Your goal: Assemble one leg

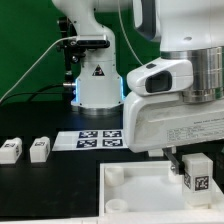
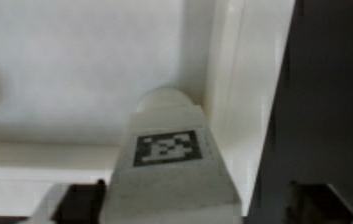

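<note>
**Leg standing in panel; seating not confirmed**

The pincer (image 1: 196,163) sits at the lower right of the exterior view, closing around the leg (image 1: 198,178), whose tag faces the camera. The leg stands upright in the right corner of the large white panel (image 1: 125,180), which lies on the table (image 1: 40,185) along the bottom of the frame. The wrist view shows the same leg (image 2: 169,150) running up the centre of the frame between the two dark fingers (image 2: 84,203), with the panel's raised white wall behind it.

Whether the leg's lower end is fully seated in the socket cannot be told; the contact point is hidden in both views.

Two more legs (image 1: 25,150) lie untouched at the left edge of the exterior view, well apart from the panel. The marker board (image 1: 100,138) lies at mid-frame, before the arm's base.

Judgement: pickup and carry are complete. Fastening appears to remain, then release.
</note>
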{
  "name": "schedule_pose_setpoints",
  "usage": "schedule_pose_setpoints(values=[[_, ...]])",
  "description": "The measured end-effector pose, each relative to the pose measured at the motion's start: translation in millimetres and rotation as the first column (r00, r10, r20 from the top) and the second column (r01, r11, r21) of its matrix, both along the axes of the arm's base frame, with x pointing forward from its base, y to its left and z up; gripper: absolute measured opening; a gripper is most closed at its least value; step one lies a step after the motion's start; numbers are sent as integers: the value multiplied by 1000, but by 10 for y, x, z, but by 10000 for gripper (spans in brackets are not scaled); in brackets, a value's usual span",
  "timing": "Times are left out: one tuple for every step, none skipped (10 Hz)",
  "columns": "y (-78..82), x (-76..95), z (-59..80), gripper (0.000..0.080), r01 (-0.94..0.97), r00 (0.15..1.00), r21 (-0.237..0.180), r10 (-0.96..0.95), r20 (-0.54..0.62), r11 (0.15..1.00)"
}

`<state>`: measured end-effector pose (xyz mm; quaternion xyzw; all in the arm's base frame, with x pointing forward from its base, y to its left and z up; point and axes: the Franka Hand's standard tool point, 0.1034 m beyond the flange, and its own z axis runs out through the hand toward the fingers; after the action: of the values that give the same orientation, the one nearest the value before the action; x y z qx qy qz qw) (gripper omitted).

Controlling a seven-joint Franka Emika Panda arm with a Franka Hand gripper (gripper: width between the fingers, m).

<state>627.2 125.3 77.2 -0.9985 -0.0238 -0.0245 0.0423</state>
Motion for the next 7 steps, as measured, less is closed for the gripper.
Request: schedule_pose_setpoints(values=[[17,-3,0,385,143,990,12,-143,-15,990],[-7,-2,-2,311,223,975,13,-222,-25,975],[-26,1,-4,311,299,954,13,-298,-38,954],[-32,1,-10,306,430,902,18,-429,-51,903],[-52,0,-23,301,537,843,30,-535,-65,843],[-61,0,-40,301,678,734,45,-674,-87,733],[-67,-3,-49,300,818,575,61,-810,-118,572]])
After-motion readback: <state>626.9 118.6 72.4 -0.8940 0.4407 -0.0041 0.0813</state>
